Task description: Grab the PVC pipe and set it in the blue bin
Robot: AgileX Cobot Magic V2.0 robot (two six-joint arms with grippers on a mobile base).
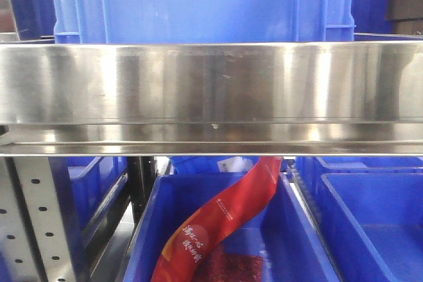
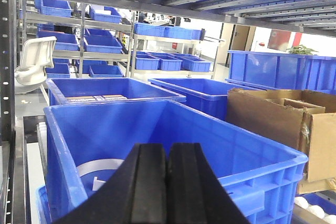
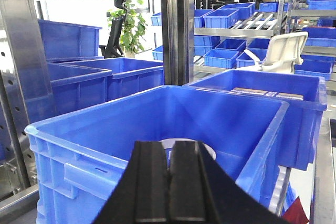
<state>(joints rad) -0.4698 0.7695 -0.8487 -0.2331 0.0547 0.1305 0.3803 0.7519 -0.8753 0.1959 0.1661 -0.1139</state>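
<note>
Black fingers of the left gripper (image 2: 167, 187) fill the bottom of the left wrist view, pressed together with only a thin seam between them and nothing held. Just beyond them stands a blue bin (image 2: 247, 145), and low inside it, partly hidden by the fingers, lies a white curved band (image 2: 97, 169) that may be the PVC pipe, though too little of it shows to be sure. Behind that bin sit more blue bins, one holding flat packets (image 2: 94, 98), and to the right an open cardboard box (image 2: 278, 116). A white chair (image 2: 34, 59) stands at the far left beside shelving loaded with bins. The right wrist view is much the same: the right gripper (image 3: 169, 187) has its jaws together on nothing, poised over the near rim of the bin (image 3: 68, 145), with a sliver of the white curve (image 3: 176, 142) showing just above the fingertips, inside the bin. A potted plant (image 3: 131, 22) stands in the background there. The front view is taken up by a steel shelf edge (image 1: 211, 90) running across the frame, with a large bin resting on top of it. Below the shelf, another bin holds a long red packet (image 1: 225, 219) leaning diagonally, and neither gripper shows in this view.
</note>
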